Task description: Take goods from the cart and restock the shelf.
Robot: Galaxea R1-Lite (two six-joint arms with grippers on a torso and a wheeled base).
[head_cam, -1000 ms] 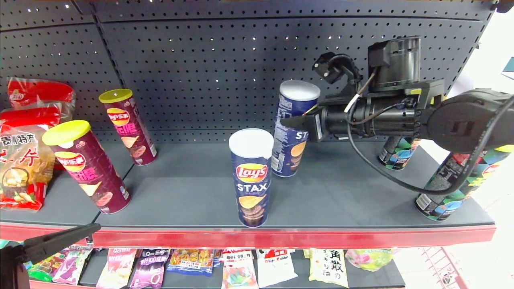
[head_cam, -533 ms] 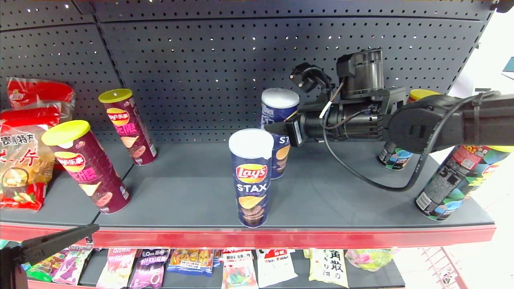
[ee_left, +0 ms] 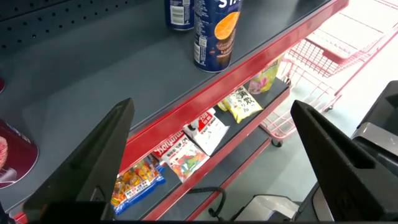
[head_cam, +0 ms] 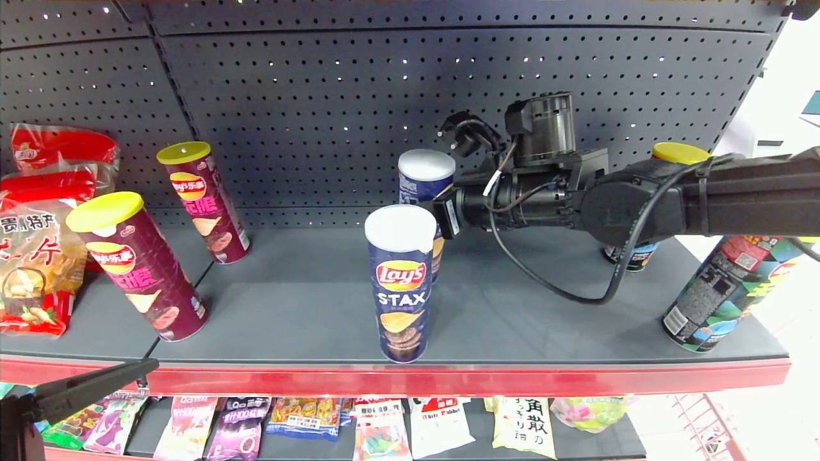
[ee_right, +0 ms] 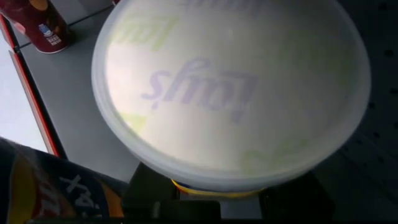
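A blue chip can with a white lid [head_cam: 424,176] is upright behind a matching blue can [head_cam: 400,288] that stands near the front of the grey shelf [head_cam: 512,320]. My right gripper [head_cam: 437,212] is shut on the rear can's side, reaching in from the right. The front can hides the rear can's base. The right wrist view looks down on the held can's white lid [ee_right: 230,87]. My left gripper [ee_left: 211,155] hangs open and empty below the shelf's red front edge [head_cam: 410,379], its black finger [head_cam: 96,381] at lower left.
Two maroon cans with yellow lids [head_cam: 138,269] [head_cam: 205,202] lean at the left, beside red snack bags [head_cam: 38,243]. Two colourful cans [head_cam: 724,288] [head_cam: 631,253] stand at the right. Snack packets [head_cam: 384,429] fill the lower shelf. A pink cart [ee_left: 336,50] stands beside the shelving.
My right gripper has carried the blue can leftward and deeper into the shelf, until it sits behind the front blue can. The left gripper has not moved.
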